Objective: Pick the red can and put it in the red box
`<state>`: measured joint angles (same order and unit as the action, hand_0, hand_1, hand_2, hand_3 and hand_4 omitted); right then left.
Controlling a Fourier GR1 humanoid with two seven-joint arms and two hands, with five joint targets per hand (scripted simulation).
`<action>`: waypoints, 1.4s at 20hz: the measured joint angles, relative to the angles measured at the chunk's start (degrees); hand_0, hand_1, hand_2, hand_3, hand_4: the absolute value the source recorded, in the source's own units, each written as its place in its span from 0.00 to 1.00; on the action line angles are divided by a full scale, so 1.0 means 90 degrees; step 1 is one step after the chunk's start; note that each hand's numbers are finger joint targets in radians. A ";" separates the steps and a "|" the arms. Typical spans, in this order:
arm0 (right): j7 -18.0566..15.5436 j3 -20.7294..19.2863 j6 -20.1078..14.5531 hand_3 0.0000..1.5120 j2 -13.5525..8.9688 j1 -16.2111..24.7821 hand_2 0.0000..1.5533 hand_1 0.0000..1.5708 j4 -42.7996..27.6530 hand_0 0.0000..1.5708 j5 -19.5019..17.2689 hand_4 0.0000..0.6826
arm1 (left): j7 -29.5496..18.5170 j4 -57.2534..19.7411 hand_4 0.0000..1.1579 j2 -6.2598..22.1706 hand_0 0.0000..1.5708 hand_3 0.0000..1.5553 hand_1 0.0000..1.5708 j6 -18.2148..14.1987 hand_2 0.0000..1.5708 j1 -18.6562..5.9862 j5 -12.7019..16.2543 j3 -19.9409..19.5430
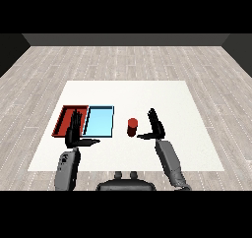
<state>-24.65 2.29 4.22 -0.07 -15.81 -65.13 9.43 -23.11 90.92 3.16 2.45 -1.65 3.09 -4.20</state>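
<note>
Red cylindrical can (132,127) upright beside open right hand (156,127); left hand (75,131) open too.

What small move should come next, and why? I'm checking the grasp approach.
Probably move the right hand left to close round the red can: the hand is open beside the can, not touching it, and the can stands upright outside the red tray.

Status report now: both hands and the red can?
Both hands open: left hand, right hand. Red can upright beside right hand, not held. Nothing in the way.
</note>
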 measured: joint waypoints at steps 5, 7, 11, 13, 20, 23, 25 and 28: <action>-0.0140 0.0404 -0.0280 0.00 0.0005 -0.0158 0.00 0.00 0.0267 0.00 0.0361 0.00 | 0.0029 0.0140 0.00 -0.0023 0.00 0.00 0.00 0.0097 0.00 0.0143 0.0118 0.0027; -0.0227 0.0674 -0.0491 0.00 0.0006 -0.0170 0.00 0.00 0.0330 0.00 0.0524 0.00 | -0.0039 0.0096 0.00 -0.0068 0.00 0.00 0.00 0.0105 0.00 0.0137 0.0113 0.0069; -0.0551 0.0882 -0.0629 0.00 0.0007 -0.0310 0.00 0.00 0.0841 0.00 0.0641 0.00 | -0.0185 -0.0002 0.00 -0.0074 0.00 0.00 0.00 0.0127 0.00 0.0150 0.0100 0.0066; -0.0672 0.0895 -0.0672 0.00 0.0007 -0.0456 0.00 0.00 0.1089 0.00 0.0747 0.00 | -0.0132 0.0040 0.00 -0.0064 0.00 0.00 0.00 0.0102 0.00 0.0108 0.0109 0.0046; -0.1001 0.1319 -0.0973 0.00 0.0008 -0.0958 0.00 0.00 0.1786 0.00 0.1329 0.00 | -0.0106 -0.0087 0.00 -0.0037 0.00 0.00 0.00 0.0102 0.00 -0.0022 0.0102 0.0031; -0.0929 0.1207 -0.0906 0.00 0.0008 -0.1027 0.00 0.00 0.1857 0.00 0.1313 0.00 | -0.0070 -0.0033 0.00 -0.0003 0.00 0.00 0.00 0.0165 0.00 0.0003 0.0153 0.0018; -0.0975 0.1163 -0.0878 0.00 0.0008 -0.0946 0.00 0.00 0.1875 0.00 0.1255 0.00 | -0.0164 -0.0034 0.00 -0.0025 0.00 0.00 0.00 0.0178 0.00 0.0118 0.0121 0.0048; -0.1121 0.1449 -0.1015 0.00 0.0008 -0.1078 0.00 0.00 0.2055 0.00 0.1545 0.00 | -0.0193 -0.0085 0.00 -0.0002 0.00 0.00 0.00 0.0201 0.00 0.0073 0.0142 0.0015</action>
<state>-34.73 15.33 -4.91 0.00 -25.52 -46.64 23.33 -24.84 90.16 3.14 4.27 -1.00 4.37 -4.06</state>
